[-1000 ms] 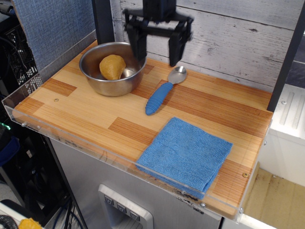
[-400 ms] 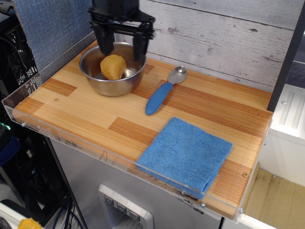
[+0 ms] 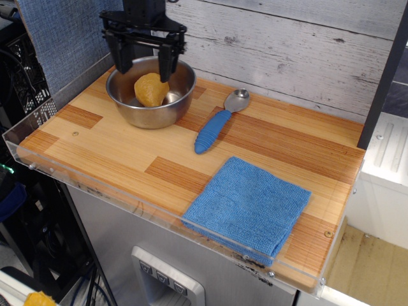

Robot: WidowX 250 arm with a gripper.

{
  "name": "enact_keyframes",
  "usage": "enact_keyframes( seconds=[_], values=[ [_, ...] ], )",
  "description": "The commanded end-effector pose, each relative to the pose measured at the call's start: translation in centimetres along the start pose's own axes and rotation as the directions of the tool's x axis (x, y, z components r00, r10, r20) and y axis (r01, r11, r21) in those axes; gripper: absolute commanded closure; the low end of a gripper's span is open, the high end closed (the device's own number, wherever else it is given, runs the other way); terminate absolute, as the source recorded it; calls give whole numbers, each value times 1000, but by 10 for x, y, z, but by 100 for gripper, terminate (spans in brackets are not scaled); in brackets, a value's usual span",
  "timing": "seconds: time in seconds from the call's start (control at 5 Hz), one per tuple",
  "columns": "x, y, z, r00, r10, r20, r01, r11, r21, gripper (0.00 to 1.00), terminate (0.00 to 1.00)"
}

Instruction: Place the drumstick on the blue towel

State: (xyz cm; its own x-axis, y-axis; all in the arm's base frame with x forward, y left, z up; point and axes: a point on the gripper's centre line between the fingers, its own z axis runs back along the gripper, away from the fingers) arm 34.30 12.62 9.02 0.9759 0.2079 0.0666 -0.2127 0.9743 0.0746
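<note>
The gripper (image 3: 144,67) is hanging over the steel bowl (image 3: 150,108) near the back left corner of the wooden desk (image 3: 127,159), with its two black fingers (image 3: 122,56) spread apart and gripping nothing. The fingertips are sitting at about the height of the bowl's rim, one toward the bowl's left side and the other over its middle. The drumstick (image 3: 150,89) is lying inside the bowl, its plump golden-brown end facing up and its narrow end pointing toward the bowl's front wall. Whether the fingers are touching the drumstick cannot be told. A spoon (image 3: 218,123) with a blue handle is lying just right of the bowl, its metal scoop pointing toward the back edge. The blue towel (image 3: 248,207) is lying flat near the front right corner, well apart from the bowl, with its near corner overhanging the front edge.
</note>
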Motion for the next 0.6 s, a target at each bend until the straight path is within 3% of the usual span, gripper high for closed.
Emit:
enact_keyframes(
  seconds=[0.0,0.4],
  values=[
    [23,29,-19,999,52,-5,-52,998,36,0,0],
    [28,28,-47,997,64,-51,-62,998,33,0,0]
  ],
)
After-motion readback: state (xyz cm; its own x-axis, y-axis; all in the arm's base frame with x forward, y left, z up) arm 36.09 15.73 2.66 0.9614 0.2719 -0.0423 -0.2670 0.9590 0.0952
